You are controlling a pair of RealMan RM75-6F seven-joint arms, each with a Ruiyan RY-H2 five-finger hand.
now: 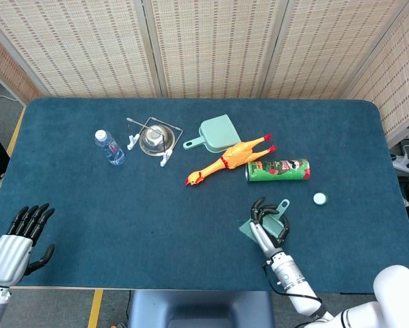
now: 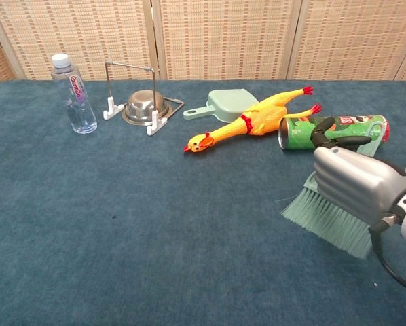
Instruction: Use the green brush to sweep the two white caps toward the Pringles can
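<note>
Blue cloth covers the table (image 1: pixel 68 171) I work over. My right hand (image 1: pixel 268 227) grips the green brush (image 2: pixel 328 219), bristles down on the cloth, just in front of the Pringles can (image 1: pixel 278 169), which lies on its side. My left hand (image 1: pixel 16 240) rests empty at the near-left edge, fingers spread. One white cap (image 1: pixel 319 199) sits right of the brush, near the can's end; I see no second loose one.
</note>
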